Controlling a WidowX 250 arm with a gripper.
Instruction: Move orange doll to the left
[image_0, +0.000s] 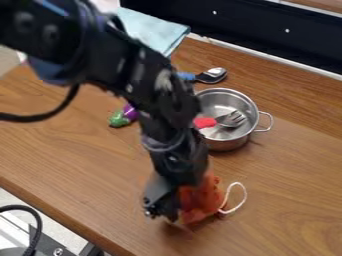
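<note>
One orange doll (200, 201) is low down at the black claw (172, 209), near the front edge of the brown wooden table (87, 165). The claw is right up against the doll, I think because the doll is what has to go left. From where I stand, I cannot tell if the claw has a grip on it or is just touching it. A white string loop (243, 196) sticks out on the doll's right side. It could catch on something if the doll is dragged, so a little lift might be best.

Behind the doll is a shiny pot (228, 144). A fork with a red handle (205, 122) lies in it, maybe so it won't slide about. The pot sits out of the way of a move left. A spoon with a blue handle (212, 75) is just past the pot. A purple and green toy (122, 118) is over on the left, so the doll could bump it if it goes too far back.

The table has long wood lines. A light blue cloth (148, 30) is at the back, and a long black panel (254, 31) runs behind the table. Down at the front left corner, I see a black cord (37, 230) beside some metal parts.
</note>
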